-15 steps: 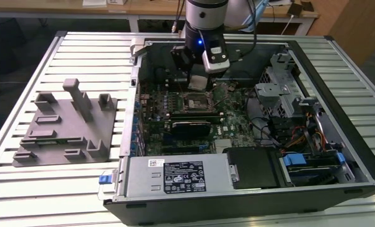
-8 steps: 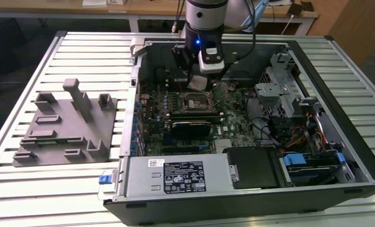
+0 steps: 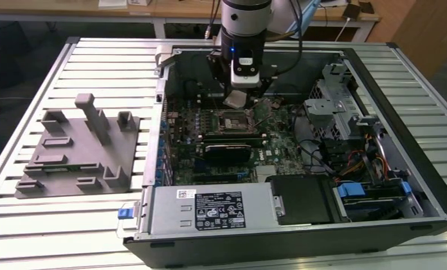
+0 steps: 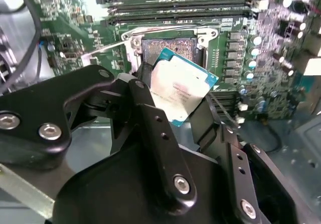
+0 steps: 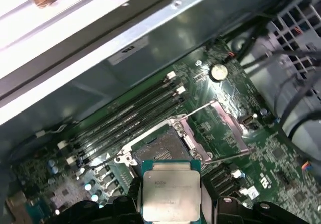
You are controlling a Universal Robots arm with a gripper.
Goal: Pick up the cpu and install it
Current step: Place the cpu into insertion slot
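**The cpu** [image 4: 180, 91] is clamped between the two black fingers [image 4: 150, 116] of my pincer [image 4: 176, 97], one finger on each of two opposite edges. Its silver top faces the camera in the second wrist view. I read the pincer as narrowed onto the chip and holding it clear of the board. In the first wrist view the cpu [image 5: 170, 194] shows the same pale face. In the exterior view the cpu [image 3: 235, 99] hangs tilted just under the pincer [image 3: 238, 94].

**Below the pincer** lies the socket [image 5: 163, 146] with its pin field uncovered. The chip is above it and apart from it, not seated. The socket's load plate [image 5: 225, 128] is swung open to one side of the pincer, and a thin wire lever [image 5: 198, 108] is raised beside it. Past the socket, farther from the fingertips, run the long dark memory slots [image 5: 130, 116]. A round coin cell [image 5: 217, 72] shines on the green motherboard [image 5: 281, 184] beyond the load plate.

**Around the pincer** is the open case [image 3: 403, 112], lying flat on a slatted table [image 3: 95, 62]. Well away from the pincer, toward the exterior view's left, a grey fixture [image 3: 81, 152] rests on the table.
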